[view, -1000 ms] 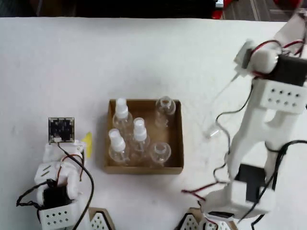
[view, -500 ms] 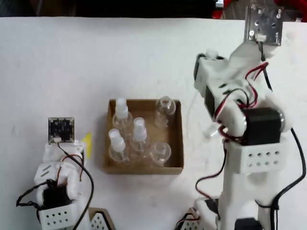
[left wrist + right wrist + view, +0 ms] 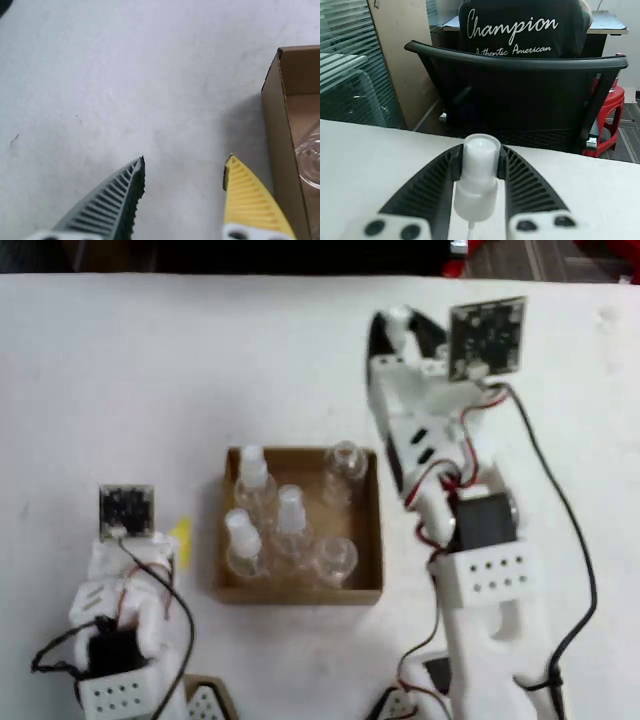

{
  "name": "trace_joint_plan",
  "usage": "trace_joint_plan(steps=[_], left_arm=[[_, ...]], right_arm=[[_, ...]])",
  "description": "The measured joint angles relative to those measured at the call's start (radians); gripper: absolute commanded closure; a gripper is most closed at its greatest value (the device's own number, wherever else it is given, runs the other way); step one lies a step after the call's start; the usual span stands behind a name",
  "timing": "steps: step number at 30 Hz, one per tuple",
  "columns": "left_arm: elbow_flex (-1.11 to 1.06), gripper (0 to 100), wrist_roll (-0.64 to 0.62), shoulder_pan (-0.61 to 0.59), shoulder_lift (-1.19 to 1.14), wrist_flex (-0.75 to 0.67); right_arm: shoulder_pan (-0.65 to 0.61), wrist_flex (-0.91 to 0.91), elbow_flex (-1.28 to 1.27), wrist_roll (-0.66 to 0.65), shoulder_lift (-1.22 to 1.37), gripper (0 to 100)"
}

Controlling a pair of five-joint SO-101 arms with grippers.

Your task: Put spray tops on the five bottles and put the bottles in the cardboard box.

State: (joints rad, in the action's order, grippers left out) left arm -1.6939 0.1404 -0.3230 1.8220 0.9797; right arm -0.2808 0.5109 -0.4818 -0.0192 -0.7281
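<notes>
One white spray top (image 3: pixel 478 181) pinched in right end effector (image 3: pixel 480 151), left end effector (image 3: pixel 185 159) spread wide

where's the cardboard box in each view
high view: cardboard box at the table's middle, bottles inside.
left wrist view: its side wall beside the left gripper's yellow finger.
right wrist view: faces a chair beyond the table, away from it.
shared landmark: that yellow finger near the box.

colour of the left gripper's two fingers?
Left gripper: one grey finger, one yellow finger. Best in left wrist view.
</notes>
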Motion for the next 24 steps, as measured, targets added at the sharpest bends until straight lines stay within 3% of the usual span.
trace_joint_plan(steps=[13,24], left_arm=[[0.000,76,0.000,0.000,0.000,0.000],[0.000,76,0.000,0.000,0.000,0.000]], right_arm=[[-0.061,-0.140,-0.018,0.000,-0.003,98.3],[-0.061,-0.221,-0.212,0.000,-0.003,98.3]])
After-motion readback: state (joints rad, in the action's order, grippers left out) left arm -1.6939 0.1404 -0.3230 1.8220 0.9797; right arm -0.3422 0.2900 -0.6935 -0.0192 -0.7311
